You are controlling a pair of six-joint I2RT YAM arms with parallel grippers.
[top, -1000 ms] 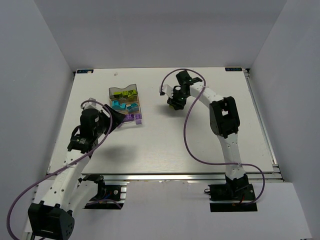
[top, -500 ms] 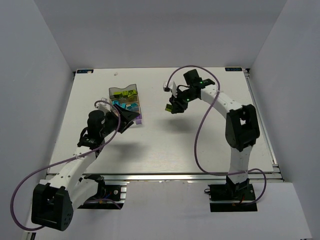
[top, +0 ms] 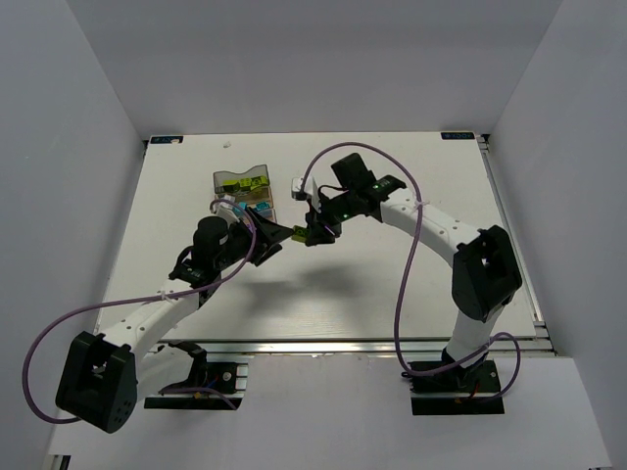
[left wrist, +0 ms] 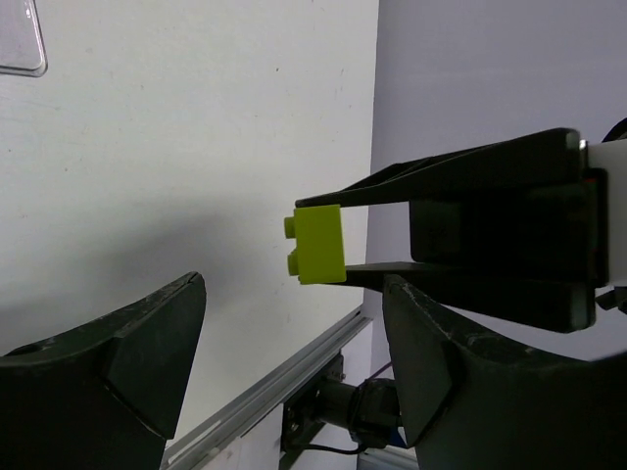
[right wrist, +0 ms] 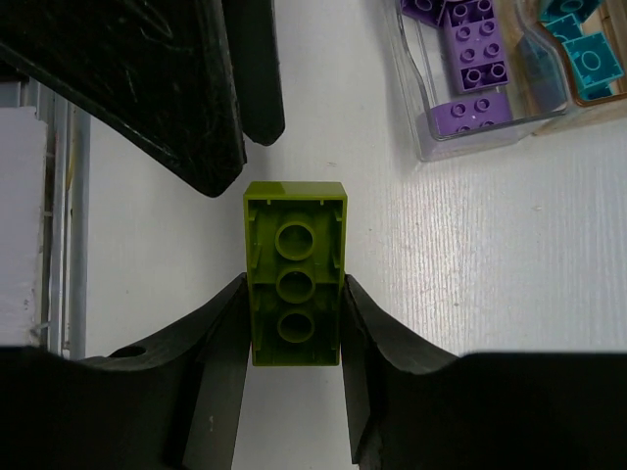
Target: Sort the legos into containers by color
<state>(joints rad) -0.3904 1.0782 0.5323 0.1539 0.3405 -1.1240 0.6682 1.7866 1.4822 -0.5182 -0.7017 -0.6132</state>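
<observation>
My right gripper (right wrist: pixel 294 299) is shut on a lime green lego (right wrist: pixel 294 284), its hollow underside facing the camera, held above the table. In the top view the right gripper (top: pixel 313 232) and the lego (top: pixel 297 233) are just right of the containers (top: pixel 240 182). My left gripper (top: pixel 278 238) is open, facing the lego. In the left wrist view the lego (left wrist: pixel 318 243) hangs just beyond my open left gripper (left wrist: pixel 294 362). The near bin (right wrist: pixel 426 147) holds purple legos (right wrist: pixel 475 44); cyan legos (right wrist: pixel 588 59) lie in the middle bin.
The three joined bins sit at the table's back left, lime legos (top: pixel 238 183) in the far one. The left arm covers part of the near bin in the top view. The table's front rail (left wrist: pixel 265 392) shows below the left gripper.
The right arm has swung left and nearer with the lime lego. The left arm has moved right from the bins. The two grippers now face each other closely.
</observation>
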